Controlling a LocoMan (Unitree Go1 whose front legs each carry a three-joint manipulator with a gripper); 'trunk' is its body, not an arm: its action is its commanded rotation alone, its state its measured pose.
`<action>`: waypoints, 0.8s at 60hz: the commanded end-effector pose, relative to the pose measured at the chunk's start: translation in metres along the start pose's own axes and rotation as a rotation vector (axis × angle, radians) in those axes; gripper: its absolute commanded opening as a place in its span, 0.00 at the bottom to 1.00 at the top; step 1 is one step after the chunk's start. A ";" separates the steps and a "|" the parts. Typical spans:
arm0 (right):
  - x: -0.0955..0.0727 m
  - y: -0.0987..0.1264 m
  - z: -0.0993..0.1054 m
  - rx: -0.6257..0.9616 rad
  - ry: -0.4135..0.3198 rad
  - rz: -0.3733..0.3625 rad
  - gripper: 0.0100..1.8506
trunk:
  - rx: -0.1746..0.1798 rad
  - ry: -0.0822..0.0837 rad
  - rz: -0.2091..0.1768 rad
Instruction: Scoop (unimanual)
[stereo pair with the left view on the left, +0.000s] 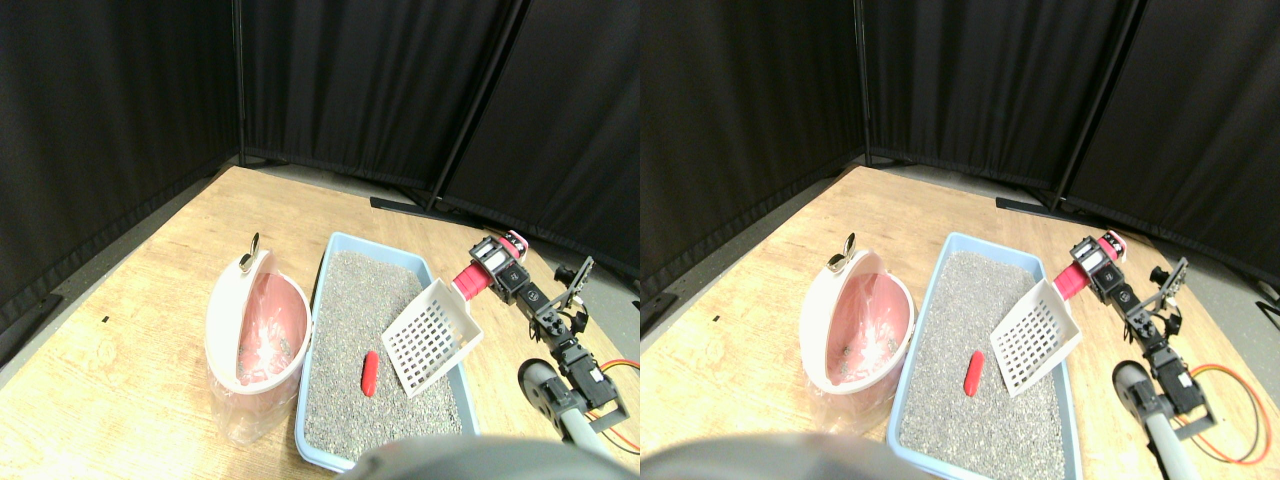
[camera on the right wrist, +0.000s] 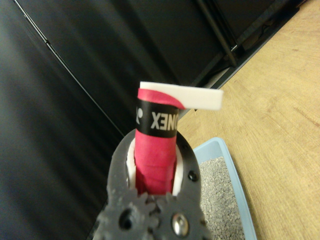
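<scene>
My claw is clamped on the red-wrapped handle of the white slotted scoop; the wrist view shows the jaws pressing the handle from both sides, with the scoop's white edge just past the wrap's black band. I reach in from the lower right, and the scoop hangs tilted over the right-hand side of the litter tray, its open mouth angled down toward the gravel. I cannot tell whether its front lip touches the litter or sits just above it.

The thing I am after, as I judge it, is the small red oblong piece lying on top of the grey litter, just beside the scoop's lower corner and apart from it. The scoop's basket looks empty through its slots. So by my reckoning the work is at an early stage: the tool is in hand and over the tray, but the piece has not been lifted. Left to do: slide the lip under it, raise it and let the gravel sift out, then carry it across.

The light blue litter tray stands on the wooden surface. Touching its left wall is a pink-and-white bin lined with a clear bag, which I take to be the drop point; a few grey bits seem to lie in its bottom. Black curtains close the space behind.
</scene>
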 end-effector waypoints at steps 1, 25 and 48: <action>0.002 0.006 0.002 0.009 -0.061 0.004 0.02 | -0.009 0.025 0.022; -0.027 0.097 -0.019 0.198 -0.035 0.193 0.02 | -0.018 0.044 0.029; -0.031 0.135 -0.005 0.360 -0.143 0.267 0.02 | -0.024 0.053 0.024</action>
